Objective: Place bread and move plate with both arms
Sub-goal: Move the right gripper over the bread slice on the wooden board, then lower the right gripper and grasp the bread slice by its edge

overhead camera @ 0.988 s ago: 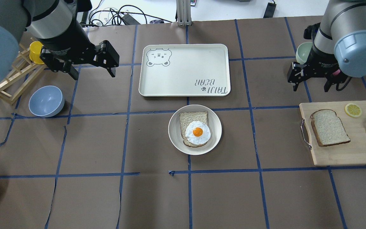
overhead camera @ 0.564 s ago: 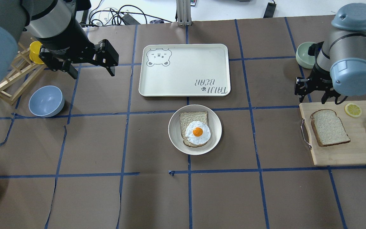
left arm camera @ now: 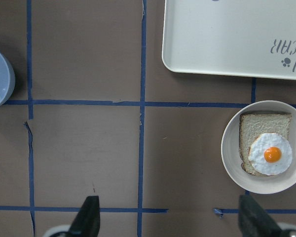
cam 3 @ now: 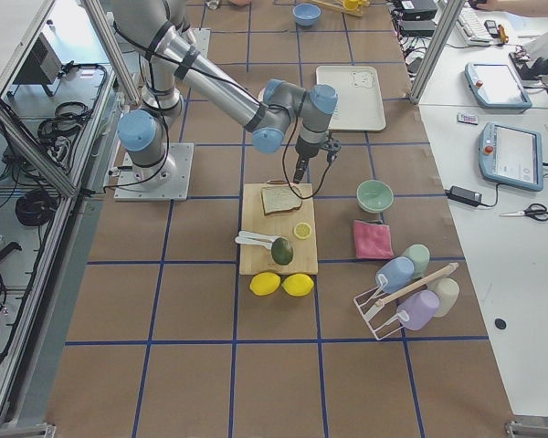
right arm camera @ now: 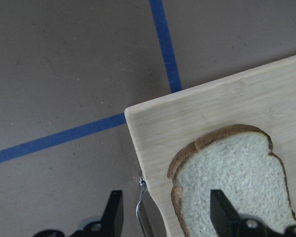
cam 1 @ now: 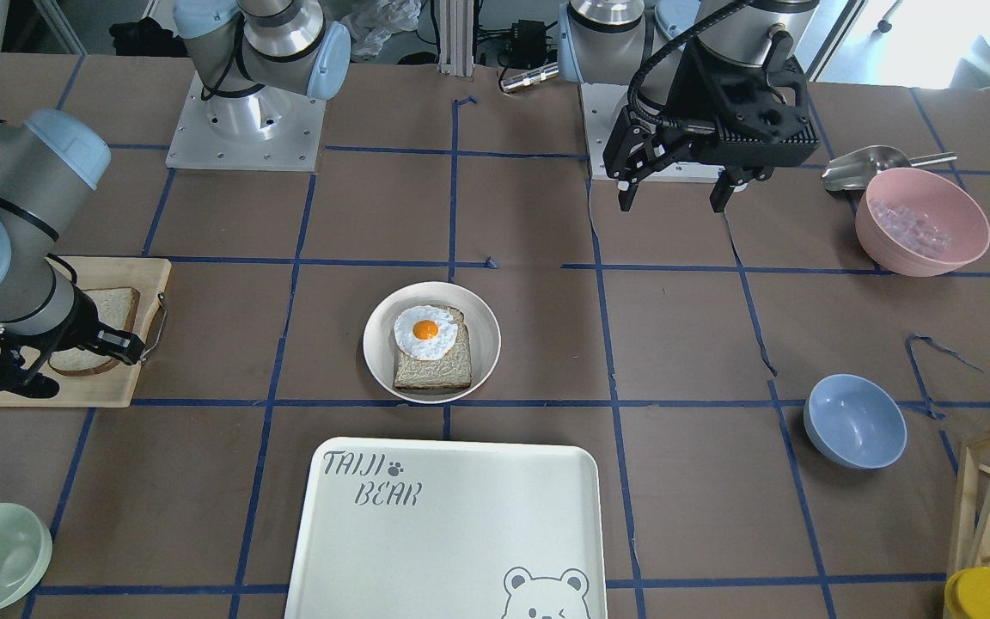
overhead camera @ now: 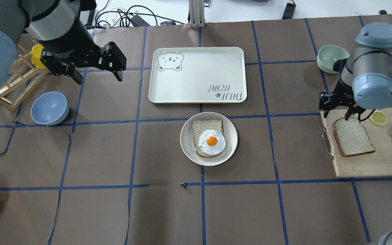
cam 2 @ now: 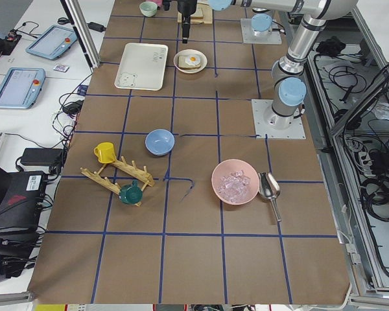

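bread on cutting board, lemon slice beside; tray near plate

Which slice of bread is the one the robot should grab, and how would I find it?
Look for the wooden cutting board on the robot's right side of the table. The bread lies flat on it, beside a lemon slice. Its face is bare, unlike the other slice on the round plate mid-table, which carries a fried egg.

bear tray, blue bowl, cutting board, lemon slice
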